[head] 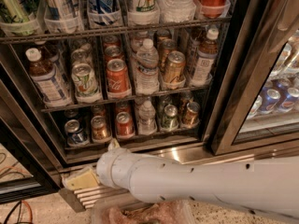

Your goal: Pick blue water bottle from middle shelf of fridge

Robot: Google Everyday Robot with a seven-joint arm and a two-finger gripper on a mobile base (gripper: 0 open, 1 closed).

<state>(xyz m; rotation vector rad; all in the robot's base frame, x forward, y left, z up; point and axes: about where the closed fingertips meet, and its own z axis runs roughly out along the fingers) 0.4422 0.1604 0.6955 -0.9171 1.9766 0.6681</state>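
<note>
The fridge (233, 92) stands in front of me with its door open. On the middle shelf (126, 97), a bottle (43, 77) with brown liquid, a white cap and a pale label stands at the far left. A second one like it (203, 59) stands at the far right. My gripper (81, 178) is a cream-coloured piece at the end of the white arm (196, 183). It hangs low in front of the fridge's steel base, below the bottom rack and well under the left bottle. It holds nothing that I can see.
Between the two bottles stand a green-white can (85, 80), a red can (117, 76), a clear ribbed water bottle (147, 68) and a gold can (174, 66). Short cans fill the rack below (124, 125). A closed glass door (275, 97) is at right. A pinkish bin (145, 213) lies under the arm.
</note>
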